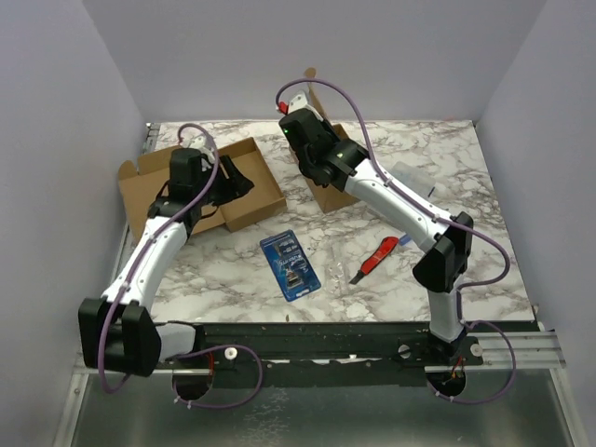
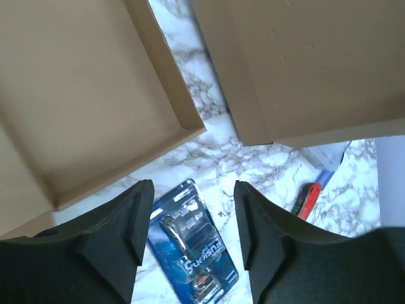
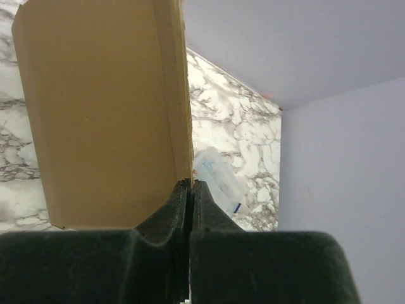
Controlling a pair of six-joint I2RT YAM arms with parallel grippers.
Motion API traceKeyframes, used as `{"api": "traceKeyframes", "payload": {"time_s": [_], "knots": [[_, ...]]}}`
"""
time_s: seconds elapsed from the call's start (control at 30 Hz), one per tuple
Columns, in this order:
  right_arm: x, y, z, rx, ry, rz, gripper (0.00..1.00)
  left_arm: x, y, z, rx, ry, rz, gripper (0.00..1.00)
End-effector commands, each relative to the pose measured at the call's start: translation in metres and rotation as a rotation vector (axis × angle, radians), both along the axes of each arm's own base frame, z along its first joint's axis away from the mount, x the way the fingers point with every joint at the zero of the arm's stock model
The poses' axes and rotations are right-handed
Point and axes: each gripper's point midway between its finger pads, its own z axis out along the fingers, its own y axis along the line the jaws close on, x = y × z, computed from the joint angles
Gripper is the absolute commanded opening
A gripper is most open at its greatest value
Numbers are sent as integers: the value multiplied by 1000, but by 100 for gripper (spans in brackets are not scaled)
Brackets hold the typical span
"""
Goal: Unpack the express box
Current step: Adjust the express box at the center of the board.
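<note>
The express box lies open in two brown cardboard parts. Its shallow tray [image 1: 253, 191] [image 2: 82, 95] sits at the left and shows nothing inside. The other part [image 1: 328, 194] [image 3: 101, 120] [image 2: 304, 63] stands tilted at the back centre, and my right gripper [image 1: 300, 119] [image 3: 191, 183] is shut on its edge. My left gripper [image 1: 240, 177] [image 2: 193, 190] hangs open above the tray's right rim, holding nothing. A blue razor pack [image 1: 290, 264] [image 2: 190, 247] lies on the marble table, seen between the left fingers.
A red utility knife [image 1: 375, 260] [image 2: 309, 199] lies right of the razor pack. A clear plastic bag [image 1: 410, 177] [image 3: 218, 174] lies by the right arm. Grey walls close in the left, back and right of the table [image 1: 223, 270].
</note>
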Motion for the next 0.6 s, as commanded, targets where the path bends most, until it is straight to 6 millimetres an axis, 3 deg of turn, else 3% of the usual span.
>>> {"api": "traceKeyframes", "payload": {"time_s": [0.0,0.1,0.2,0.33,0.57], "knots": [[2,14,-16,13,62,40,0,9,-69,-22,-36,51,-175,58],[1,19,-13,55,58,62,0,32,-103,-36,-115,91,-176,46],[0,24,-11,99,58,86,0,62,-120,-64,-126,141,-118,35],[-2,30,-10,161,56,100,0,98,-140,-94,-153,201,-70,31],[-8,34,-8,312,49,84,0,134,-174,-137,-167,250,-57,27]]}}
